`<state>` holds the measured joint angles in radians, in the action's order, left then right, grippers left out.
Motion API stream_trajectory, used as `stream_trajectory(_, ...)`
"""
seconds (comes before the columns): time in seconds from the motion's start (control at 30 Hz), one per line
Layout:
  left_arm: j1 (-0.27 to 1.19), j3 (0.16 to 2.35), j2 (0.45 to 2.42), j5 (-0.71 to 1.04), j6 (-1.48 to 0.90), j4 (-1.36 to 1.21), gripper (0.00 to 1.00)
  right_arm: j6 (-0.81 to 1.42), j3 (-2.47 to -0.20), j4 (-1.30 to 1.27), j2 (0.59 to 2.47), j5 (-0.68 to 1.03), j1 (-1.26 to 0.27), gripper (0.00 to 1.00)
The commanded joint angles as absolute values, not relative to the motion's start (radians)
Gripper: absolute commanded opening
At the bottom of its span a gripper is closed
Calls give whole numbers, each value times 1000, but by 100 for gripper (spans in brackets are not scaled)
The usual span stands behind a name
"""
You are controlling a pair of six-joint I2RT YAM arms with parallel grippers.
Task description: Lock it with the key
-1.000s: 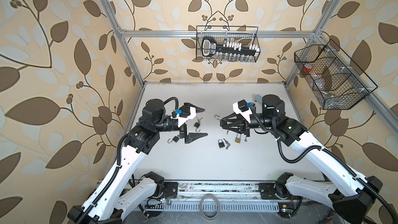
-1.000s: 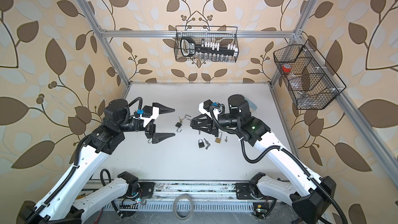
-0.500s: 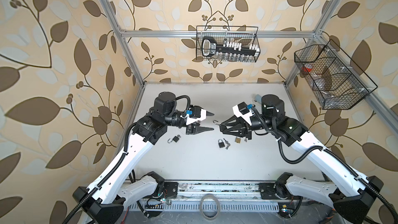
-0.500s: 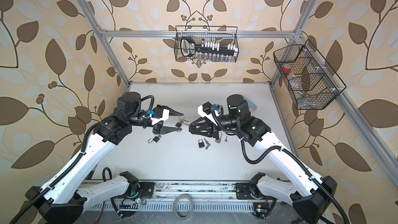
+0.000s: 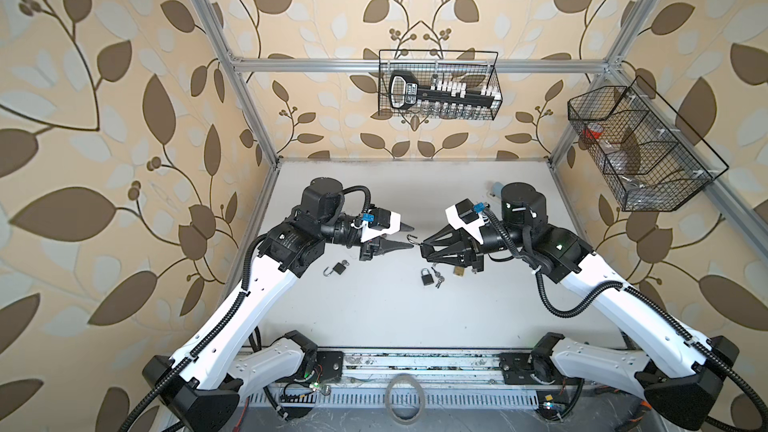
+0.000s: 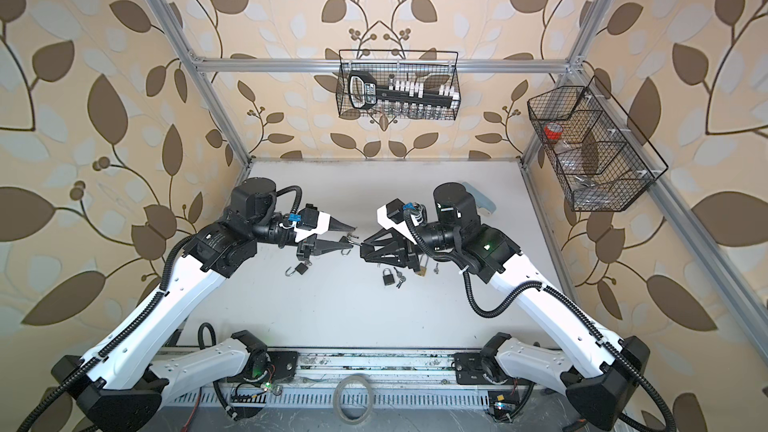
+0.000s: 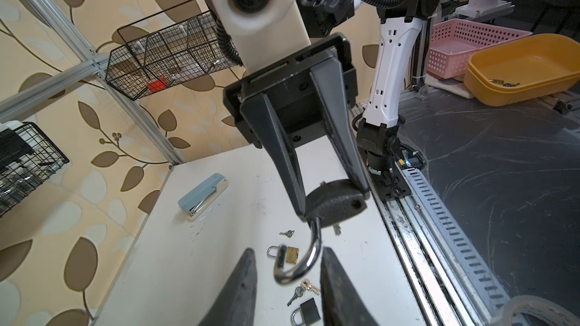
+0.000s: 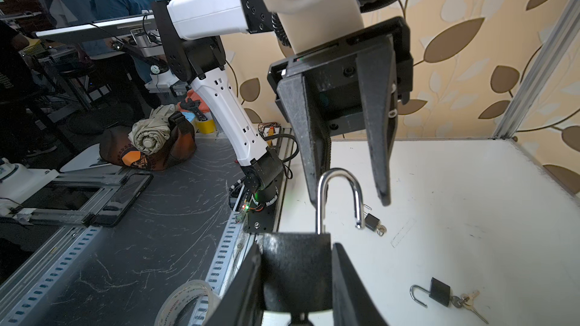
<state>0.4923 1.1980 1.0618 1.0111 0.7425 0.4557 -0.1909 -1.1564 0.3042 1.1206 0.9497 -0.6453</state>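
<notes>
Black padlock (image 8: 295, 265), shackle (image 8: 337, 183) open, is up off the table (image 5: 374, 317), mid-frame in both top views. Right gripper (image 5: 424, 245) is clamped on its body. Left gripper (image 5: 411, 237) faces it, jaws partly apart either side of the shackle with a gap on one side; contact unclear. On the table just below: black lock (image 5: 427, 277) with keys (image 5: 438, 281), and a brass lock (image 5: 458, 271). An open lock (image 5: 338, 268) lies lower left of the left gripper.

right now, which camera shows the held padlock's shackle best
Right wrist view: the shackle stands face-on as a full arch, its free end clear of the black padlock body. The left wrist view shows it foreshortened; in both top views the shackle is a tiny hook.
</notes>
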Motion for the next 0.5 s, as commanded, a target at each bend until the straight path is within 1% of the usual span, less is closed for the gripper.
stream_trajectory(0.0,504,1230,1065,1015,797,459,30,-195,-1190,294,1124,956,-653,0)
stream_trajectory(0.1,504,1230,1065,1024,799,460,24,-195,-1189,292,1127,946,-654,0)
stream_trajectory(0.3,504,1231,1063,1035,801,462,18,-193,-1181,290,1124,913,-655,0)
stream_trajectory(0.47,504,1229,1063,1040,802,461,18,-184,-1180,286,1122,839,-655,0)
